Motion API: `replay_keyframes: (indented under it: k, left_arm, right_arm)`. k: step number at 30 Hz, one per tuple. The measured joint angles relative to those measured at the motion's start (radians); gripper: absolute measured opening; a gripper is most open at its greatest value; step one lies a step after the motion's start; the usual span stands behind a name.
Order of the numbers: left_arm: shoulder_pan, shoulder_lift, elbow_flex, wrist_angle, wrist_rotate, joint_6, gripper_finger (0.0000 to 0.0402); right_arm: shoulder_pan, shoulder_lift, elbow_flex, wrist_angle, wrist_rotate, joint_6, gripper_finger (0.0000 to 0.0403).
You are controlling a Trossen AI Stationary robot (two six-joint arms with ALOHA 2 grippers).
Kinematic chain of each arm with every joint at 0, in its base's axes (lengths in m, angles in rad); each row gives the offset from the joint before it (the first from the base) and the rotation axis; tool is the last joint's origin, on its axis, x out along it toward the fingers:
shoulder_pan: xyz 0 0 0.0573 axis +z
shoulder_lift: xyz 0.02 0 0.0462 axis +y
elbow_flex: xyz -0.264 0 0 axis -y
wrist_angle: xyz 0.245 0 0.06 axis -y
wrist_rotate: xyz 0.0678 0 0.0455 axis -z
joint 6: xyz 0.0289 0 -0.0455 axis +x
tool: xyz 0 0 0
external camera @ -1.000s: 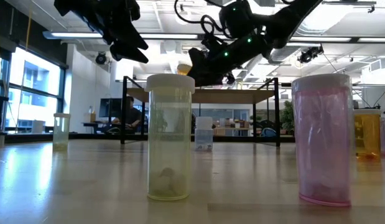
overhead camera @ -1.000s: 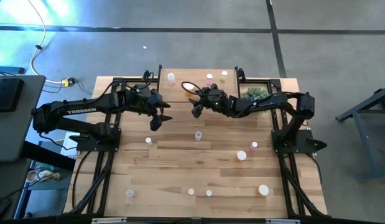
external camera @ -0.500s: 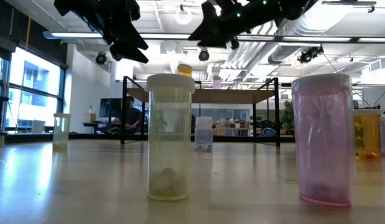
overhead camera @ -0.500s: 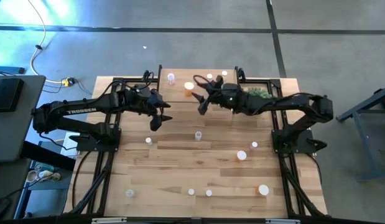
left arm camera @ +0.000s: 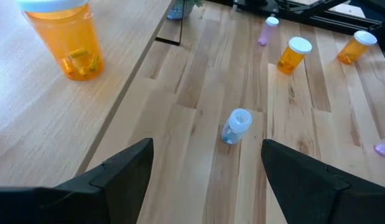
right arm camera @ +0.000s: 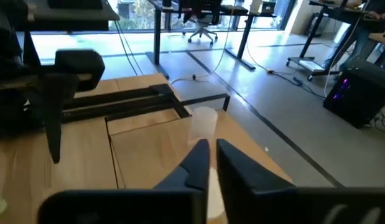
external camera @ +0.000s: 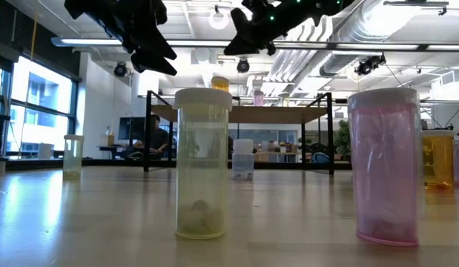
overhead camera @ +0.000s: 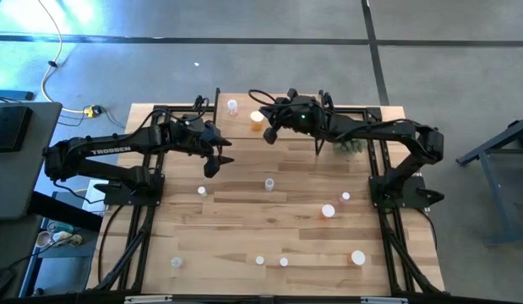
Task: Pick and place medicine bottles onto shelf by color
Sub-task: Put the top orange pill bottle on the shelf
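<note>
One orange bottle (overhead camera: 257, 117) stands on the shelf (overhead camera: 244, 127) just left of my empty, clenched right gripper (overhead camera: 269, 135); my left gripper (overhead camera: 212, 166) gapes

From my station the only lettering I can read is the white word "TROSSEN" printed along the left arm (overhead camera: 109, 153) in the high view. I can make out no label on any bottle, and no other word, number or sign anywhere.

Green plant (overhead camera: 352, 128) at bench (overhead camera: 244, 228) far right corner. Yellow cable (overhead camera: 50, 72) across grey floor (overhead camera: 447, 67). Seated person (external camera: 151, 137) behind, office chair (right arm camera: 203, 25) beyond.
</note>
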Motion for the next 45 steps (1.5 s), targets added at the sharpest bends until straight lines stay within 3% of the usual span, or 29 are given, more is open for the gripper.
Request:
replay_keyframes:
  k: [7,45]
  left_arm:
    - [0.0,0.0,0.0,0.0,-0.001,0.0,0.0289]
    - [0.0,0.0,0.0,0.0,-0.002,-0.009,0.0289]
  right_arm:
    - [-0.019,0.067,0.0,0.046,-0.078,0.028,0.0009]
    - [-0.042,0.109,0.0,-0.018,-0.122,0.066,0.0]
